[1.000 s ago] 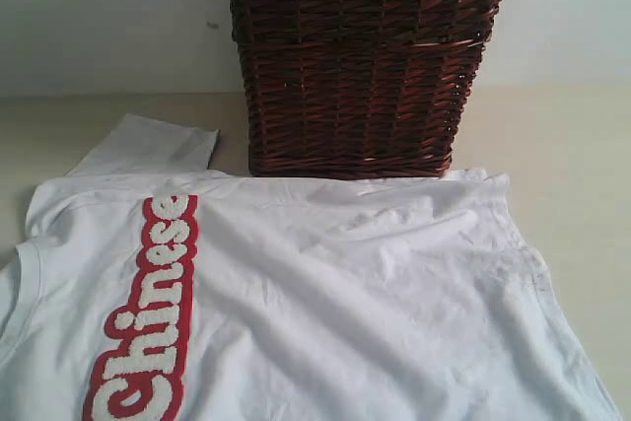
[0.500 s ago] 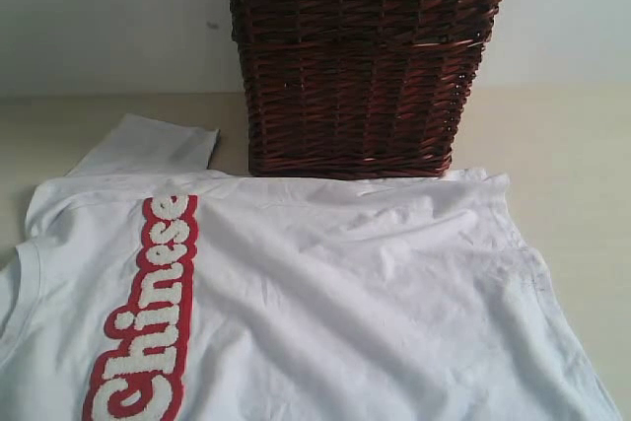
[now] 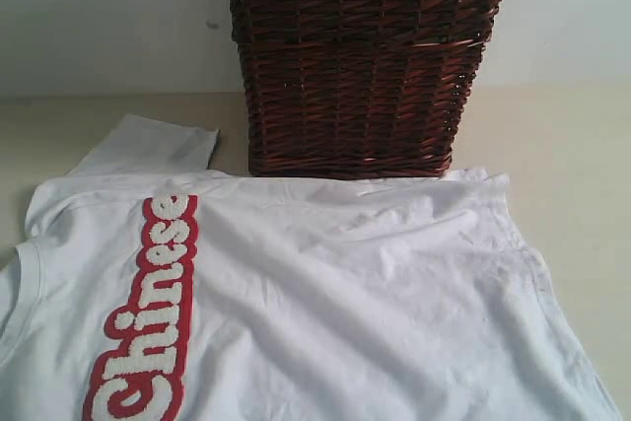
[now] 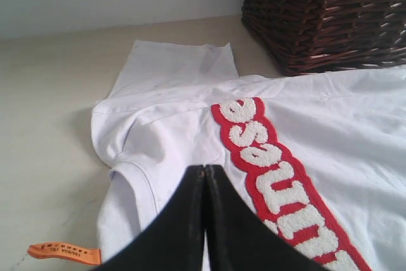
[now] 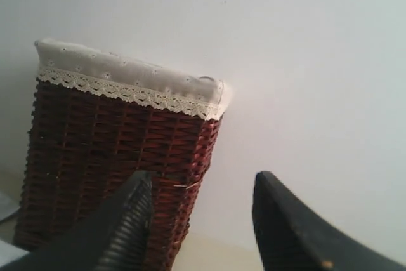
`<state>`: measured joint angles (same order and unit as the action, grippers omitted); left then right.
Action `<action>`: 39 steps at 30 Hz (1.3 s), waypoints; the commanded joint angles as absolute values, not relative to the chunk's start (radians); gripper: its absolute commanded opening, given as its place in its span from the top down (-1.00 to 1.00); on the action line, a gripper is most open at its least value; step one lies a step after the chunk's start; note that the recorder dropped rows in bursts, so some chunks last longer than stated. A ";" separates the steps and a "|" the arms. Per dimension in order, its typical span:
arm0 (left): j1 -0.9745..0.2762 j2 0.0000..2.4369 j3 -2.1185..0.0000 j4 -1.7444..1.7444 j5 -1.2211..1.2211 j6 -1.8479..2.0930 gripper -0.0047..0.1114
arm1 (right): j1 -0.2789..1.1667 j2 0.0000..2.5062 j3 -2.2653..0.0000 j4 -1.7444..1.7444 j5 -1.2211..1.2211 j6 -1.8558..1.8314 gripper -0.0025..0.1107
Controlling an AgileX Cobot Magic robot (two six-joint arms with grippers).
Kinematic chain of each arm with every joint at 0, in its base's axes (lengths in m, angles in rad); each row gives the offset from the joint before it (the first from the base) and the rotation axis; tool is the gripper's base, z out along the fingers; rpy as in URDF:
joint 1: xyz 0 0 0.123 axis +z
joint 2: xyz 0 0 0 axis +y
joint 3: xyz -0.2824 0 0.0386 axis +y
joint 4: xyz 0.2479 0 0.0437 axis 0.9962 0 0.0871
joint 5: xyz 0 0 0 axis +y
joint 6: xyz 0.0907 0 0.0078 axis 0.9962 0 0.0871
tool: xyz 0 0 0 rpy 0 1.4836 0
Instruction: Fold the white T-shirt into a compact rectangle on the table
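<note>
The white T-shirt (image 3: 325,303) lies spread flat on the table (image 3: 582,145), its red-outlined "Chinese" lettering (image 3: 148,313) running along the left. In the left wrist view the white T-shirt (image 4: 342,131) fills the right side, with a sleeve (image 4: 174,65) and an orange tag (image 4: 63,252). My left gripper (image 4: 205,168) hovers over the collar area, shut, with nothing between its fingers. My right gripper (image 5: 203,179) is open and empty, raised and facing the basket and wall. Neither gripper shows in the exterior view.
A dark brown wicker basket (image 3: 360,61) with a lace-trimmed liner (image 5: 127,74) stands at the back of the table, touching the shirt's far edge. A pale wall (image 3: 99,17) rises behind it. Bare table (image 4: 44,125) lies left of the shirt.
</note>
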<state>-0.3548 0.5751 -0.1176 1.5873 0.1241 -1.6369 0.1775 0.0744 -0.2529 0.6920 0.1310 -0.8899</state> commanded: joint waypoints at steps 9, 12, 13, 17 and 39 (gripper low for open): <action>-0.359 0.570 -0.115 1.587 0.124 -1.647 0.92 | 0.175 0.675 -0.331 0.661 0.510 -0.900 0.10; -0.359 0.570 -0.115 1.587 0.122 -1.647 0.92 | 0.175 0.834 -0.455 0.512 0.771 -0.885 0.10; -0.359 0.570 -0.115 1.587 0.122 -1.647 0.92 | 0.175 0.893 -0.502 0.473 0.828 -0.887 0.10; -0.359 0.570 -0.115 1.587 0.120 -1.647 0.92 | 0.175 1.076 -0.630 0.478 0.777 -0.887 0.10; -0.359 0.570 -0.115 1.587 0.119 -1.647 0.92 | 0.171 1.777 -0.740 0.164 0.692 -1.395 0.96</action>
